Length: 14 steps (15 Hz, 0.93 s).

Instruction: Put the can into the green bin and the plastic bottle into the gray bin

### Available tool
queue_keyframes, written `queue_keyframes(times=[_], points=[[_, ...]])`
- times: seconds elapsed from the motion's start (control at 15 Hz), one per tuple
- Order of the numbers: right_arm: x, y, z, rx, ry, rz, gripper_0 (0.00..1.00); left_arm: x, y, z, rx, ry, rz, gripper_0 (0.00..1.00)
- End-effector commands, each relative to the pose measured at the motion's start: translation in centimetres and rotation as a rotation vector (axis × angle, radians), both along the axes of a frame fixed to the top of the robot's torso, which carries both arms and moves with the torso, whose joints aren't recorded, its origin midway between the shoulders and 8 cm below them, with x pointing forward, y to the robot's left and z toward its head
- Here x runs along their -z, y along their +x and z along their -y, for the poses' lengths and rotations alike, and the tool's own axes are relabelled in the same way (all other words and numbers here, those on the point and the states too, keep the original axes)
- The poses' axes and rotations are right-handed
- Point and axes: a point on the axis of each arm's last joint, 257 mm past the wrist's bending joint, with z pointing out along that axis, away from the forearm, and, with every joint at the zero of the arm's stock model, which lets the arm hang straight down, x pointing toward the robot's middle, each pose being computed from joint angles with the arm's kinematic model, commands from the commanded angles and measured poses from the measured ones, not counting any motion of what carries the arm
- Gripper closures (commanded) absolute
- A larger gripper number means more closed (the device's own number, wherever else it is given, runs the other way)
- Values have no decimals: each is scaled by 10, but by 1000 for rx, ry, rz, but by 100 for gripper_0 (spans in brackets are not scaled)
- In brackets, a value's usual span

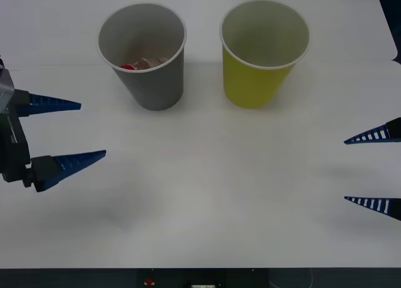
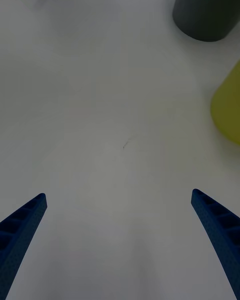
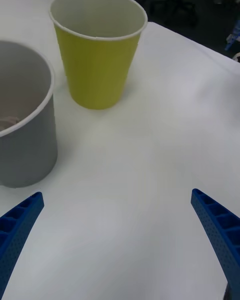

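Bottle [image 1: 141,64] is lying inside the gray bin [image 1: 150,87], left of the green bin [image 1: 254,81]; left gripper [image 1: 78,130] and right gripper [image 1: 376,169] are hanging released, empty, apart at the sides.

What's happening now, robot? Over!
Left gripper open, empty, left of gray bin. Right gripper open, empty. Plastic bottle inside gray bin. Green bin upright; nothing blocking.

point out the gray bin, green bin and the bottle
gray bin [image 1: 153,84], front view, outer wall
green bin [image 1: 250,84], front view, outer wall
bottle [image 1: 128,67], front view, red cap inside the gray bin
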Motion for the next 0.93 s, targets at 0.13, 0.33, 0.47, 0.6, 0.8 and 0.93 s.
queue_keyframes(times=[0.13,0.33,0.47,0.6,0.8,0.93], points=[[0,0,0,0,0,0,0,22,-25,-17,66,102,-12,0],[0,0,0,0,0,0,0,38,-36,-30,122,173,-4,0],[0,0,0,0,0,0,0,48,-41,-37,181,171,-12,0],[0,0,0,0,0,0,0,53,-45,-42,252,157,-2,0],[0,0,0,0,0,0,0,59,-46,-51,322,143,23,0],[0,0,0,0,0,0,0,62,-45,-58,373,142,39,0]])
